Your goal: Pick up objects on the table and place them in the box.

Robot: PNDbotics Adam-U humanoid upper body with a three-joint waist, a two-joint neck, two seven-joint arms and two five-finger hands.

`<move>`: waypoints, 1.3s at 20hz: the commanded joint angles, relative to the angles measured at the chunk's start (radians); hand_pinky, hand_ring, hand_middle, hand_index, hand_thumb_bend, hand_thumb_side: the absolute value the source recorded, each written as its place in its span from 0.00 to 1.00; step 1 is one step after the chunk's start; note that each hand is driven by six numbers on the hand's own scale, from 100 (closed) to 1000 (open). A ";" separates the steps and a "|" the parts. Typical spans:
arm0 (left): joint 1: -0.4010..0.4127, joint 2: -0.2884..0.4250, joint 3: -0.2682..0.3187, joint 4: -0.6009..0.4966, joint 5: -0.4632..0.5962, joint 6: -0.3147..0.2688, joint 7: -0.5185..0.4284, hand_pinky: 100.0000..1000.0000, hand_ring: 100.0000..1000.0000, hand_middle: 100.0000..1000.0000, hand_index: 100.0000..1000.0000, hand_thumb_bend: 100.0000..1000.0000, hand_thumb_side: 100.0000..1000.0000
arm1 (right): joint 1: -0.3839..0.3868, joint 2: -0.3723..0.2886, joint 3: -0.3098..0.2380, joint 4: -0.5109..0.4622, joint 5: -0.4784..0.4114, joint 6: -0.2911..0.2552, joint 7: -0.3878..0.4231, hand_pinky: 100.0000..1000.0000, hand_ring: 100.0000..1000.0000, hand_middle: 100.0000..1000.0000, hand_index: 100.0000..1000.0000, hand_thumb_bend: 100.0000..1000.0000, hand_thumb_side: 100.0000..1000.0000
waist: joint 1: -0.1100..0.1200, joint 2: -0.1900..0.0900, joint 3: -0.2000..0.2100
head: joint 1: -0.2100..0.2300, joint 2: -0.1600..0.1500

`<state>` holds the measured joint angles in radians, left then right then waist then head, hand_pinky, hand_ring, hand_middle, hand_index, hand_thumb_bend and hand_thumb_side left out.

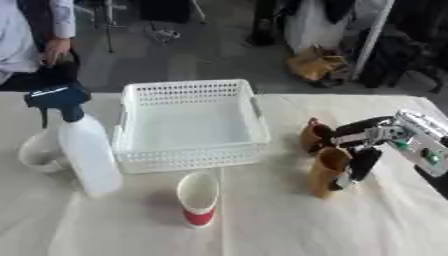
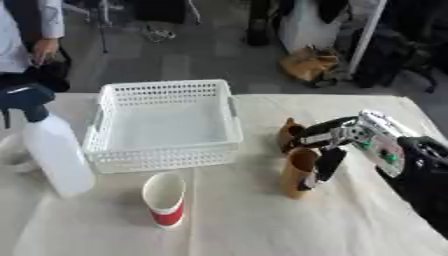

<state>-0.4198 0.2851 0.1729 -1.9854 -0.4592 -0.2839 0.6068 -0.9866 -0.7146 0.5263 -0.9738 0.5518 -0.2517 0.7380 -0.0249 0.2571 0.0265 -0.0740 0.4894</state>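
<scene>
A white lattice box stands at mid-table with nothing inside. To its right a brown cup stands upright, with a second brown thing just behind it. My right hand comes in from the right. Its fingers curl down against the cup's right side, and its upper part reaches over to the brown thing behind. A red-and-white paper cup stands in front of the box. A white spray bottle with a dark blue trigger stands to the box's left. My left hand shows in neither view.
A white bowl sits behind the spray bottle at the left edge. A pale cloth covers the table. A person stands beyond the table's far left corner, away from the objects.
</scene>
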 commanded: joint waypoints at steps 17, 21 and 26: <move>-0.010 0.009 0.010 -0.015 0.001 0.001 0.006 1.00 0.92 0.78 0.79 0.00 1.00 | -0.021 -0.016 -0.013 0.017 -0.028 0.004 0.016 0.21 0.73 0.83 0.87 0.43 0.20 | -0.002 -0.016 0.002 | -0.004 -0.003; -0.011 0.008 0.010 -0.015 0.000 0.001 0.007 1.00 0.92 0.78 0.79 0.00 1.00 | -0.020 -0.012 -0.016 0.026 -0.029 0.004 0.005 0.20 0.63 0.79 0.83 0.43 0.20 | -0.001 -0.015 0.003 | -0.004 -0.003; -0.012 0.007 0.010 -0.015 0.000 0.001 0.006 1.00 0.92 0.78 0.79 0.00 1.00 | -0.024 -0.008 -0.019 0.036 -0.011 -0.004 -0.022 0.20 0.60 0.75 0.80 0.43 0.20 | -0.001 -0.014 0.004 | -0.003 -0.003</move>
<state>-0.4199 0.2845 0.1733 -1.9854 -0.4593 -0.2814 0.6112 -0.9906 -0.7057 0.5233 -0.9388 0.5330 -0.2541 0.7254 -0.0276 0.2578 0.0304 -0.0750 0.4894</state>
